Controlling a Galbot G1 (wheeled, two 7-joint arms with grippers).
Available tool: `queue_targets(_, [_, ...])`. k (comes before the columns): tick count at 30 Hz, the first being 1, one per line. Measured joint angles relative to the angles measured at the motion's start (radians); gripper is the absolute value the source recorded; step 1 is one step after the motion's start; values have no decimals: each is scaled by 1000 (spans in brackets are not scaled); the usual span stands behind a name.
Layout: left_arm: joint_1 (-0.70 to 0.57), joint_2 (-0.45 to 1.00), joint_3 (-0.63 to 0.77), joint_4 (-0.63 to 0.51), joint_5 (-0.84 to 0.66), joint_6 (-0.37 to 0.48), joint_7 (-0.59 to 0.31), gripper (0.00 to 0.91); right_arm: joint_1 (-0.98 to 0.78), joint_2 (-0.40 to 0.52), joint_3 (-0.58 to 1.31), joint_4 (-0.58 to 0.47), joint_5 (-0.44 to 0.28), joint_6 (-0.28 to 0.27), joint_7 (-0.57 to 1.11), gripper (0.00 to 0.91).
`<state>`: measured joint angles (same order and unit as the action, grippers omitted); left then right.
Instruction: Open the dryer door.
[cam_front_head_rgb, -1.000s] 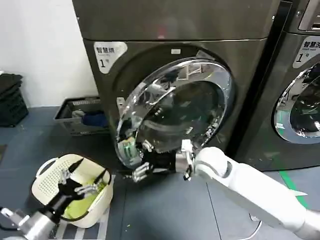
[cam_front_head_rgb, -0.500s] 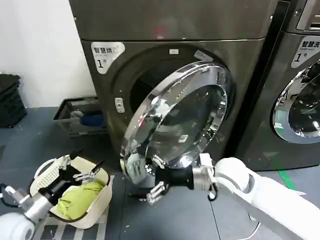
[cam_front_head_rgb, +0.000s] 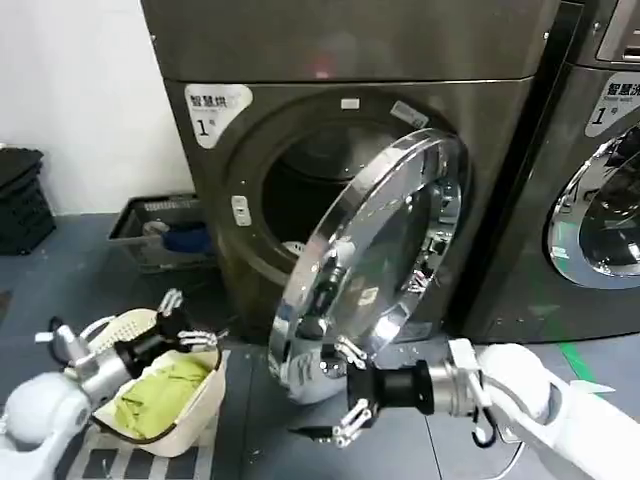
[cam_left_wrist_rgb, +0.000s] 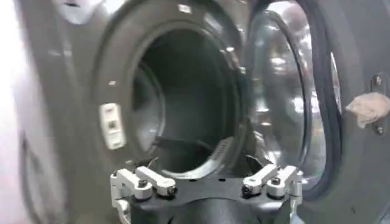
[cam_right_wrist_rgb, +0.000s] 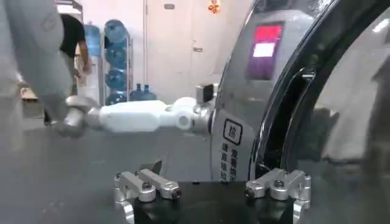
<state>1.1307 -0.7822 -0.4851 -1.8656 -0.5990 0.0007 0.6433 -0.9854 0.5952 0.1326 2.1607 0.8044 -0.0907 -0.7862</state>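
Dryer (cam_front_head_rgb: 500, 60), top cut off; drum dark inside. Door (cam_front_head_rgb: 375, 255) swung about halfway open. Basket (cam_front_head_rgb: 195, 405) holds green cloth (cam_front_head_rgb: 160, 385). Right gripper (cam_front_head_rgb: 345, 395) spread, beneath door's lower rim. Left gripper (cam_front_head_rgb: 190, 320) spread above basket.

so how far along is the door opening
Mostly done: the dryer door is unlatched and swung well out on its hinge, with the dark drum exposed. In hand: the right gripper, jaws open, sits at the door's lower edge. The left gripper hovers over the laundry basket. Left: perhaps a little more swing, then pulling away.
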Motion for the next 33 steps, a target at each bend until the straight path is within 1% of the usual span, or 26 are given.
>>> queue_targets(7, [-181, 5, 207, 42, 2, -15, 33, 907, -171, 2, 171, 32, -1, 15, 48, 907])
queue_targets(15, [-367, -24, 429, 68, 20, -28, 49, 907, -375, 37, 390, 19, -65, 42, 83, 907])
queue_targets(18, [-420, -42, 496, 81, 23, -33, 49, 907, -467, 57, 479, 25, -76, 54, 99, 907])
queue_targets(24, [-501, -84, 596, 95, 25, -36, 49, 907, -674, 129, 704, 62, -96, 96, 179, 907])
queue_targets(28, [-538, -118, 654, 99, 27, -41, 58, 907, -800, 203, 834, 96, -112, 121, 246, 907])
queue_targets(33, [-573, -151, 704, 99, 34, -48, 63, 907, -934, 312, 960, 141, -177, 135, 324, 907])
